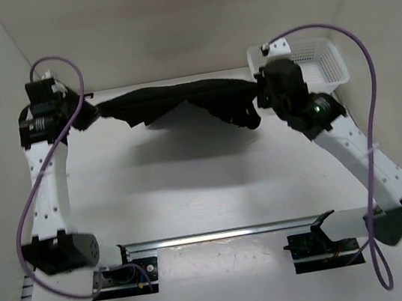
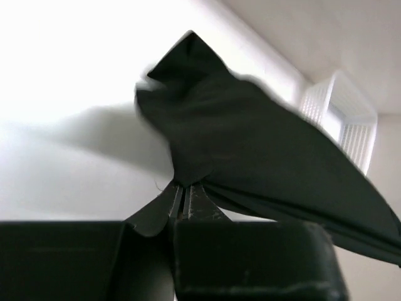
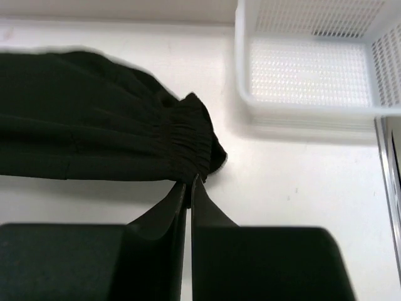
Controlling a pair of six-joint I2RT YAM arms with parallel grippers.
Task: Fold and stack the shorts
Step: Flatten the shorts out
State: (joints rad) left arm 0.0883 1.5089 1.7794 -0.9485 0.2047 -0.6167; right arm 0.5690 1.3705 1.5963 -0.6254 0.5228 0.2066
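Observation:
The black shorts [image 1: 179,102] hang stretched between both grippers above the far part of the table, bowed toward the back wall in the middle. My left gripper [image 1: 89,112] is shut on their left end; in the left wrist view the fabric [image 2: 250,150] rises from the closed jaws [image 2: 183,188]. My right gripper [image 1: 257,96] is shut on their right end; in the right wrist view the closed jaws [image 3: 190,182] pinch the gathered elastic waistband [image 3: 182,141].
A white mesh basket [image 1: 316,61] stands at the far right corner of the table, just behind the right gripper; it also shows in the right wrist view [image 3: 313,69] and the left wrist view [image 2: 344,125]. White walls enclose the table [image 1: 206,187].

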